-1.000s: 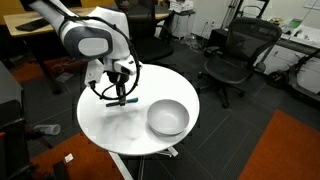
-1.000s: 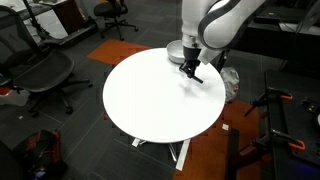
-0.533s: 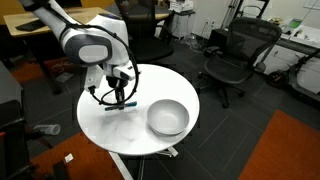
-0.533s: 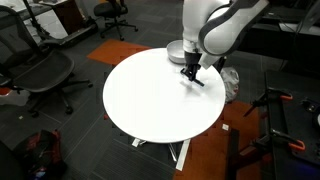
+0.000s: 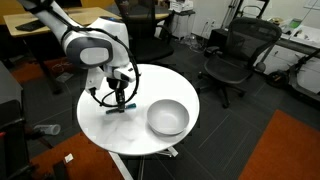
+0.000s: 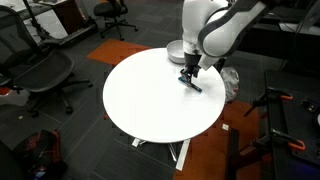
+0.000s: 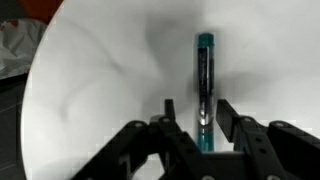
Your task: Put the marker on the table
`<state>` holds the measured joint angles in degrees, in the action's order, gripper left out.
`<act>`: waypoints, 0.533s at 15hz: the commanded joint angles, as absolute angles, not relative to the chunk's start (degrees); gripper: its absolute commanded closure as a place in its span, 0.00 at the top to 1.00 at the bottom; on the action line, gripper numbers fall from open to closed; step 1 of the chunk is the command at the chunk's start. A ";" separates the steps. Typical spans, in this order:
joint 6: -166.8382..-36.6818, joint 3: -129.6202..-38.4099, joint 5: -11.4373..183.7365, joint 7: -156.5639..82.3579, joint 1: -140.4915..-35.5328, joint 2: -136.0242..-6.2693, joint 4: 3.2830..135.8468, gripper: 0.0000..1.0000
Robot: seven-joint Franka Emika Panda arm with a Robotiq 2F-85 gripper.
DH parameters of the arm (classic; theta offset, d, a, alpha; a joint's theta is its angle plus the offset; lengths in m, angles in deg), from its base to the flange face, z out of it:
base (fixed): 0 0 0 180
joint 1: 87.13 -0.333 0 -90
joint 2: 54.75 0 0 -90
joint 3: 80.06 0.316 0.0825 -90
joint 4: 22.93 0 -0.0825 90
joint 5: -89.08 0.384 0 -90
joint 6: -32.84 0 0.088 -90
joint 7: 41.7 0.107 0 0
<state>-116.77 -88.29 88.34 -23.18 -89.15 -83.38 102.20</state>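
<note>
The slim dark marker (image 7: 204,75) with a teal end lies flat on the round white table (image 7: 90,90). My gripper (image 7: 199,108) hangs just above it, open, with a finger on each side of the marker and a gap at both. In both exterior views the gripper (image 5: 121,99) (image 6: 189,71) is low over the table (image 5: 105,130) (image 6: 150,105), with the marker (image 5: 120,108) (image 6: 191,83) beneath the fingertips.
A round silvery-grey bowl (image 5: 168,118) stands on the table beside the gripper; it is partly hidden behind the arm (image 6: 176,49). Office chairs (image 5: 235,55) (image 6: 45,70) and wooden desks (image 5: 30,25) surround the table. An orange carpet patch (image 5: 290,150) lies on the floor.
The gripper has sunk a little toward the tabletop, and the marker has gone from hanging in the jaws to lying flat on the table.
</note>
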 commanded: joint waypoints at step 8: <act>-111.71 -88.11 87.39 -24.30 -89.69 -77.22 102.82 1.00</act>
